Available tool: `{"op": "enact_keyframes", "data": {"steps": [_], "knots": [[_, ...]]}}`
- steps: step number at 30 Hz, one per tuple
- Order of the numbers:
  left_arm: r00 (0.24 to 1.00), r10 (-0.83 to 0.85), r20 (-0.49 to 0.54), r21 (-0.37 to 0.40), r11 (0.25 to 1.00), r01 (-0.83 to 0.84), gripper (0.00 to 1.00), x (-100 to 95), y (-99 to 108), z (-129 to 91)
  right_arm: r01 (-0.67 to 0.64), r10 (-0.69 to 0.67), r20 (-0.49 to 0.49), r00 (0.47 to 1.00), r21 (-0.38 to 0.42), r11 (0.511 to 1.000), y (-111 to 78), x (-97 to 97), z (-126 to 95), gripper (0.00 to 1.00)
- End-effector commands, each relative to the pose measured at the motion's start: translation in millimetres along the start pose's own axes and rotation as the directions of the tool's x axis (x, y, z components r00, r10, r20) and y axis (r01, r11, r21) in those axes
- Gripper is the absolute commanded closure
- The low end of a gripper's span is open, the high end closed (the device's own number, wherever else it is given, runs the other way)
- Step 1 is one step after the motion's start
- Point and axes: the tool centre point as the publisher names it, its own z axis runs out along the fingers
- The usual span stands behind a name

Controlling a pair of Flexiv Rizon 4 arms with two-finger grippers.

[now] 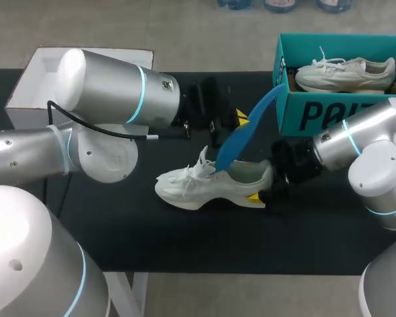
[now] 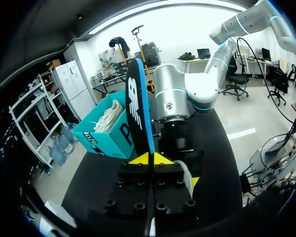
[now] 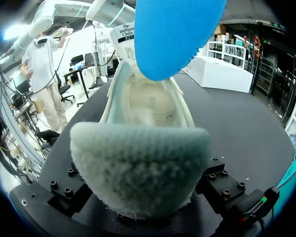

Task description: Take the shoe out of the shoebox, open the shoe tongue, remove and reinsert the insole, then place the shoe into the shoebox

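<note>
A white shoe (image 1: 191, 188) stands upright on the black table, toe to the left; in the right wrist view its heel (image 3: 138, 163) fills the space between my right fingers. My right gripper (image 1: 261, 191) is shut on that heel, one yellow tip showing under it. A blue insole (image 1: 251, 125) slants from above the shoebox down into the shoe's opening. My left gripper (image 1: 239, 119) is shut on its middle; in the left wrist view the insole (image 2: 138, 108) stands edge-on between the yellow tips (image 2: 150, 159). The insole's end (image 3: 175, 34) hangs over the shoe's open mouth.
The teal shoebox (image 1: 317, 115) stands at the back right with a second white shoe (image 1: 346, 72) inside; it also shows ahead of the left gripper (image 2: 106, 138). A white box lid (image 1: 39, 86) lies at the back left. The table's front strip is bare.
</note>
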Motion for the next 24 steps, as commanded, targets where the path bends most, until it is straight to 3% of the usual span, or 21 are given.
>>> {"op": "enact_keyframes", "data": {"steps": [1,10,16,24], "knots": [[1.0,0.0,0.002,-0.002,1.0,0.0,1.0,0.6,0,1,-0.001,0.001,0.0,1.0,0.002,1.0,-3.8,-1.0,5,1.0],[1.0,0.004,-0.005,0.0,1.0,-0.004,1.0,1.7,-4,1,-0.001,0.001,0.0,1.0,0.002,1.0,-3.8,-1.0,5,1.0],[0.989,-0.09,-0.118,0.135,0.985,0.105,1.0,13.4,-28,-15,-0.001,0.001,0.0,1.0,0.002,1.0,-3.8,-1.0,5,1.0],[0.95,-0.172,-0.26,0.262,0.935,0.241,1.0,28.2,-40,-45,-0.001,0.001,0.0,1.0,0.002,1.0,-3.8,-1.0,5,1.0]]}}
